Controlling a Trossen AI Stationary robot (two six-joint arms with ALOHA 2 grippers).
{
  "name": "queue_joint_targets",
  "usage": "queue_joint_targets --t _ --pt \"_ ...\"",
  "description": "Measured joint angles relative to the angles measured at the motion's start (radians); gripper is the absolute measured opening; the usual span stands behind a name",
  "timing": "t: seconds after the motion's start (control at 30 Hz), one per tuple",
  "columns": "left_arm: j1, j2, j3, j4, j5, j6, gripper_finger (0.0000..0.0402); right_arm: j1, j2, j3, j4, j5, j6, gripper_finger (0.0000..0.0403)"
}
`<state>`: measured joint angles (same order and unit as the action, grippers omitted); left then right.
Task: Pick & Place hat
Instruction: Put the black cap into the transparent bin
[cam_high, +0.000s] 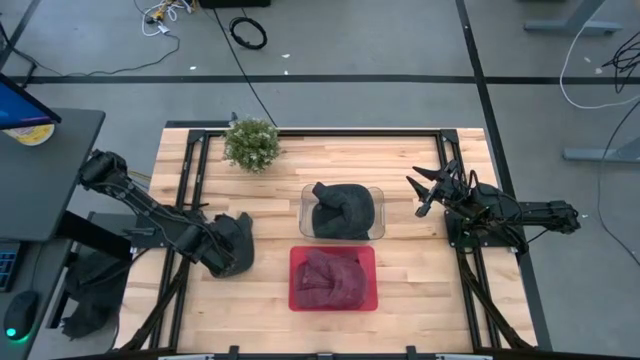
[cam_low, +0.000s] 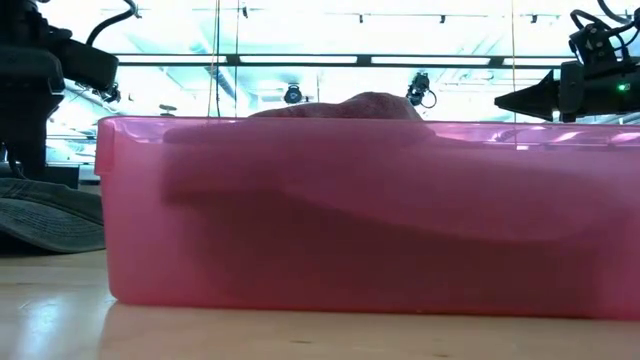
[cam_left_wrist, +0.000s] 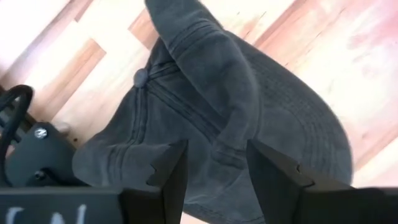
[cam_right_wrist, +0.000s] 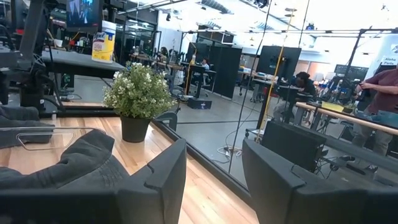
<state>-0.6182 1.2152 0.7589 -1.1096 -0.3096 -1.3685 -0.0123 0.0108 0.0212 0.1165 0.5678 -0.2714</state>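
A dark grey cap (cam_high: 238, 232) lies on the table's left part, its underside on the wood; the low view shows it (cam_low: 50, 215) flat on the table. My left gripper (cam_high: 224, 256) is down over it, open. In the left wrist view its two fingers stand on either side of a raised fold (cam_left_wrist: 217, 93) of the cap's crown, the gripper's gap (cam_left_wrist: 214, 155) over that fold. My right gripper (cam_high: 425, 190) waits open above the table's right part, also seen in its own wrist view (cam_right_wrist: 214, 155). My left gripper comes at the cap from above, its open fingers (cam_left_wrist: 171, 165) astride a fold of the crown near the top button (cam_left_wrist: 141, 77). Whether the fingertips touch the cloth, I cannot tell. The cap lies on the table.
A clear container (cam_high: 378, 212) in the table's middle holds another dark hat (cam_high: 340, 208). Nearer stands a red bin (cam_high: 294, 280) with a maroon hat (cam_high: 330, 278); its wall (cam_low: 350, 220) fills the low view. A potted plant (cam_high: 251, 143) stands at the far edge.
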Motion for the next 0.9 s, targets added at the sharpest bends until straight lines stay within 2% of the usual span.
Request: queue_joint_targets --t 0.47,0.6,0.73,0.9 --pt "0.0 0.002 0.0 0.019 0.019 -0.005 0.0167 0.0 0.0 0.0 0.0 0.0 0.0 0.016" --pt "0.0 0.003 -0.036 0.069 0.024 0.016 0.0167 0.0 0.0 0.0 0.0 0.0 0.0 0.016" --pt "0.0 0.003 -0.095 0.139 0.083 0.05 0.0167 0.0 0.0 0.0 0.0 0.0 0.0 0.016" --pt "0.0 0.0 -0.108 0.131 0.127 0.047 0.016 0.0 0.0 0.0 0.0 0.0 0.0 0.016"
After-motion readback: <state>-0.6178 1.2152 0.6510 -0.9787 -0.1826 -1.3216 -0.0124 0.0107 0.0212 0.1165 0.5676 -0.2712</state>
